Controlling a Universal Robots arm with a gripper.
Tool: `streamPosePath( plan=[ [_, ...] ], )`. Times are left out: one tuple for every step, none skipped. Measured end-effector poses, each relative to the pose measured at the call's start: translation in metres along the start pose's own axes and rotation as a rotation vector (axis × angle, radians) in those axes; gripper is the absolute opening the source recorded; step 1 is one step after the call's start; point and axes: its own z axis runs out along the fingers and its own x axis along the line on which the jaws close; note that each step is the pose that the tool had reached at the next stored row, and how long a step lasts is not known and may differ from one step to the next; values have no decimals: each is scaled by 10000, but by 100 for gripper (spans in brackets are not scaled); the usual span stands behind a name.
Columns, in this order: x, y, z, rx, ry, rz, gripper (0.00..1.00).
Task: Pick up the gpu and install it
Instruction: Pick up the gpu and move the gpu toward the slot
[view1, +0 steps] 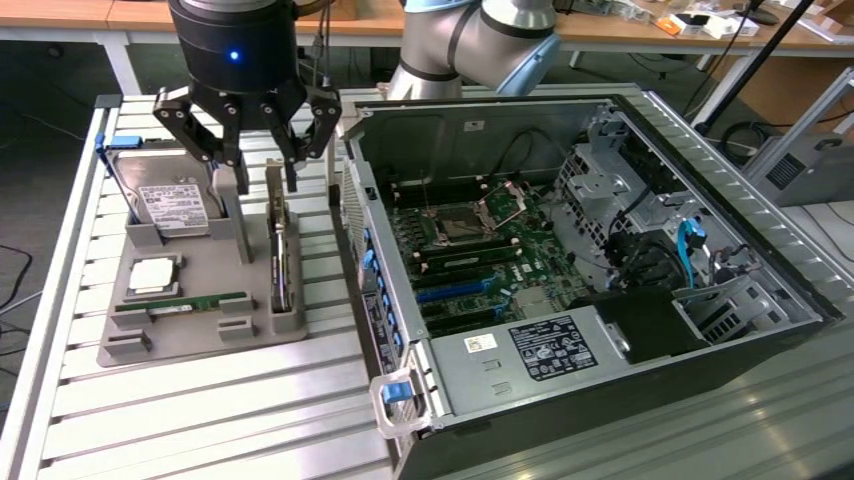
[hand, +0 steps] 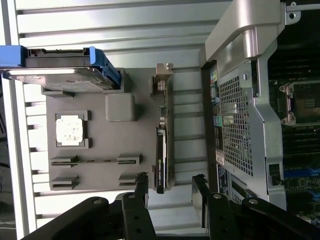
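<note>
The gpu (view1: 278, 255) is a thin dark card with a silver end bracket. It stands on its edge in a slot of the grey holder (view1: 200, 335) at the exterior view's left. My gripper (view1: 260, 175) hangs open above the card, nearer the end without the bracket, one finger on each side. In the wrist view the gpu (hand: 162, 145) runs lengthwise away from the gripper (hand: 170, 184). One end of the card lies in the gap between the two black fingertips (hand: 141, 181), and neither pad touches it. Nothing is held.
The holder also carries a silver hard drive (view1: 174, 205) in a blue frame, a CPU (view1: 151, 275) and a green RAM stick (view1: 180, 303). The open computer case (view1: 561, 250) with its motherboard (view1: 474, 250) stands close beside the holder at the exterior view's right, on a slatted metal table (view1: 200, 410).
</note>
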Motion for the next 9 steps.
streamPosePath(
  plan=[
    [0, 0, 2, 0, 0, 0, 48],
    [0, 0, 4, 0, 0, 0, 48],
    [0, -1, 8, 0, 0, 0, 48],
    [0, -1, 9, 1, 0, 0, 48],
    [0, -1, 11, 0, 0, 0, 48],
    [0, -2, 13, 0, 0, 0, 48],
    [0, -2, 15, 0, 0, 0, 48],
    [0, -2, 18, 0, 0, 0, 48],
    [0, -2, 20, 1, 0, 0, 48]
  ],
)
